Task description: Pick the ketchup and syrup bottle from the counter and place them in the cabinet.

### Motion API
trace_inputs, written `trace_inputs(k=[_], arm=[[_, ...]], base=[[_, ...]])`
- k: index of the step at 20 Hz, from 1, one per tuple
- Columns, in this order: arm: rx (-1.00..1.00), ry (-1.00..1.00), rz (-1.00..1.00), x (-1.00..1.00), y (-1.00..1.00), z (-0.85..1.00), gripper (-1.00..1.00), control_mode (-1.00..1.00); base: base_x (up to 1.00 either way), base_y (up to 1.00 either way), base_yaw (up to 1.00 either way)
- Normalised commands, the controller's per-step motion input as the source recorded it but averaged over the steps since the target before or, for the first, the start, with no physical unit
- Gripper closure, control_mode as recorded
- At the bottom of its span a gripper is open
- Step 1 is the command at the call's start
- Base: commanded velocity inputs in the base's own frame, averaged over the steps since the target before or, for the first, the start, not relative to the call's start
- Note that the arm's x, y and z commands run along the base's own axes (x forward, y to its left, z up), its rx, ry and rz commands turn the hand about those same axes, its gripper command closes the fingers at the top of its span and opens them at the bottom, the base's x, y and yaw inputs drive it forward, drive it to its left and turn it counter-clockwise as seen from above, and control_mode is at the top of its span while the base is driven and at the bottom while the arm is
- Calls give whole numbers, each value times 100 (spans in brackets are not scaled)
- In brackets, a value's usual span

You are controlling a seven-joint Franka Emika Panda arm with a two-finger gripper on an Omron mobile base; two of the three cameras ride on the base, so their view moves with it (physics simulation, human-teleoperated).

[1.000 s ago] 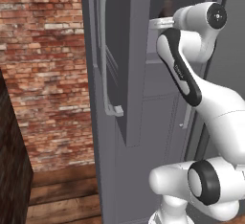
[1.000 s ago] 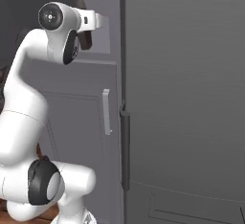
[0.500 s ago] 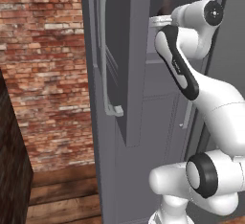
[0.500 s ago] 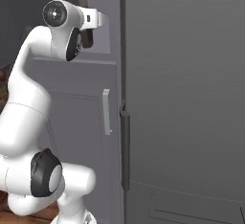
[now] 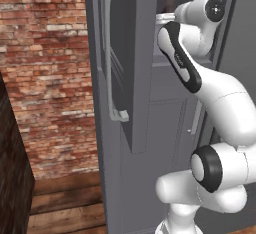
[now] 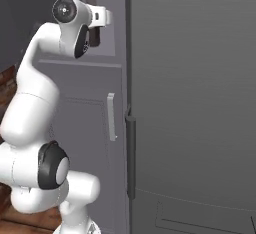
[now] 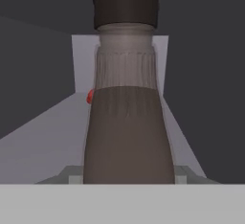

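Gripping the syrup bottle (image 7: 125, 122), the claw (image 6: 94, 34) reaches into the open cabinet (image 5: 137, 78) beside a brick wall (image 5: 50, 73)

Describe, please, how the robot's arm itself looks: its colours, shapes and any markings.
The arm is glossy white, built of rounded, tube-like segments. Its joints are white with black bands, and there is a round dark cap near the wrist. A long black panel with small pale lettering, too small to read, runs along the forearm. No cables show.
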Motion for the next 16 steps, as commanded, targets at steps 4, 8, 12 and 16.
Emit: trace_inputs(k=[4, 8, 12, 16], arm=[[0, 0, 0, 54, 0, -30, 100, -100], [0, -1, 0, 53, 0, -29, 100, -100], [0, -1, 0, 47, 0, -28, 100, -100], [0, -1, 0, 41, 0, -25, -100, -100]], base=[[0, 0, 0], [0, 0, 0], [0, 0, 0], [0, 0, 0]])
